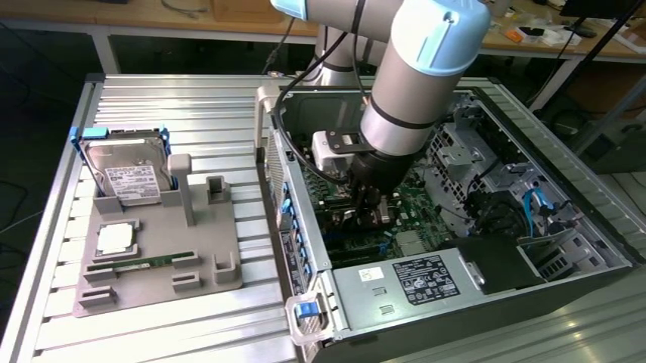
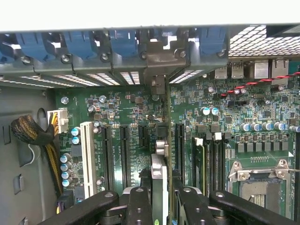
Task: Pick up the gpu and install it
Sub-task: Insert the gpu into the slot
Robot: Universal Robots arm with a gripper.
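There was one robot arm [image 1: 424, 76] with two fingers [image 2: 139, 206], one gpu [image 2: 158, 187], one open computer case [image 1: 553, 155] and one worktop [image 1: 172, 106]. Also counted: one grey holder [image 1: 151, 283], one hard drive [image 1: 129, 178], one memory stick [image 1: 141, 264], one square chip [image 1: 116, 239], and one white slot [image 2: 86, 154].

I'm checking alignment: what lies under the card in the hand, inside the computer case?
Under the card, gripped by the hand, lies the green circuit board with black slots either side. What lies directly beneath is covered by the card itself.
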